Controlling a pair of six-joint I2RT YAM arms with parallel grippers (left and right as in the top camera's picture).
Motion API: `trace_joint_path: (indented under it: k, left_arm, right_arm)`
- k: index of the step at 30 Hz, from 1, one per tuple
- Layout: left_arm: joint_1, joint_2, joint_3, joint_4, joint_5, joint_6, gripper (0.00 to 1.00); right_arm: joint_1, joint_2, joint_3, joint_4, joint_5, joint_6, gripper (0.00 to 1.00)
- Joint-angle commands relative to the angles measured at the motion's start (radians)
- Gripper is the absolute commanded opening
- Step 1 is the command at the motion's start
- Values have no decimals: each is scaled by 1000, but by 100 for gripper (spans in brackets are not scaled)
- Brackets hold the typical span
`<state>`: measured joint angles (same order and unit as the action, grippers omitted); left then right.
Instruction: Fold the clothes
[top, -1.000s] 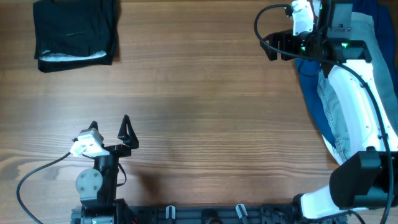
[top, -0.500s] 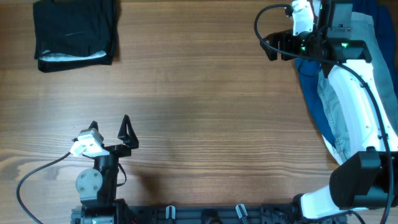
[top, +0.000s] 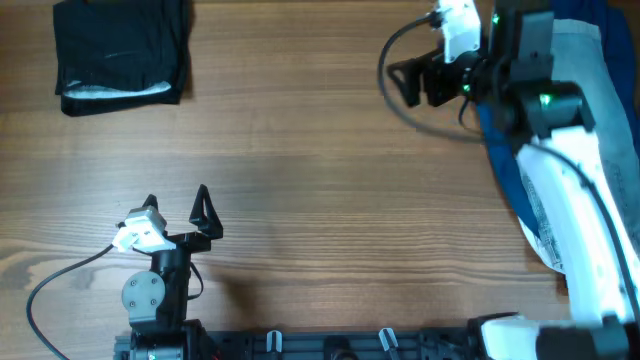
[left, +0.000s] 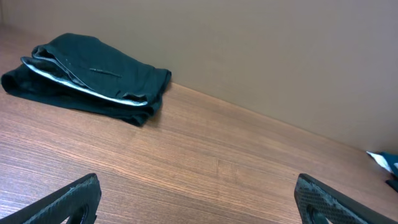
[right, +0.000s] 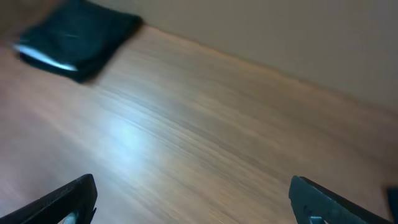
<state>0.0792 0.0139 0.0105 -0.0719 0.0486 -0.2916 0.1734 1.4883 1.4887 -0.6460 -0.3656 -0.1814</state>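
The folded black shorts (top: 122, 52) with a pale inner waistband lie at the table's far left corner. They also show in the left wrist view (left: 87, 78) and, blurred, in the right wrist view (right: 78, 37). Light-blue denim jeans (top: 545, 200) and royal-blue cloth (top: 500, 135) lie along the right edge, partly under my right arm. My left gripper (top: 178, 205) is open and empty near the front left. My right gripper (top: 402, 82) is open and empty over bare wood at the far right, just left of the jeans pile.
The wooden table (top: 320, 200) spreads between the shorts and the jeans pile. A plain wall (left: 280, 56) rises behind the table's far edge. Cables loop from both arms.
My right gripper has swung leftward and away from the blue cloth, its wrist view blurred by motion. The left arm has not moved.
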Motion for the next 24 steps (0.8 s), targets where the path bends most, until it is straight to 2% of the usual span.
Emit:
trace_joint_path:
  k: [1,8,11,12,13,15,17,20,24]
  left_arm:
    - [-5,-8,-5,-4,-13,-8,100]
    - [-5,-8,-5,-4,-13,-8,100]
    - [-5,-8,-5,-4,-13,-8,100]
    - [-5,-8,-5,-4,-13,-8,100]
    - [-5,-8,-5,-4,-13,-8,100]
    - [-5,-8,-5,-4,-13,-8,100]
    - [-5,-8,-5,-4,-13,-8,100]
    - [-5,-8,-5,-4,-13,-8,100]
    - [-5,-8,-5,-4,-13,-8,100]
  right_arm:
    - [74,-137,2,2,47,-83,100]
    - [89,-341,-50,16,89,-261,100]
    - [89,-532,-362,365,89,-291,100]
    - [89,-648,-586,591,93,-295,100]
    - [89,-713,-716,713,104,-291,100]
    - [89,-829,-972,930,119,-291,100]
    - [88,-928,-1175,1048,123,-290,100]
    - [87,-1117,-1404,1071,123,-290,100]
    - [68,-1322,-1484,904,115,-288,100]
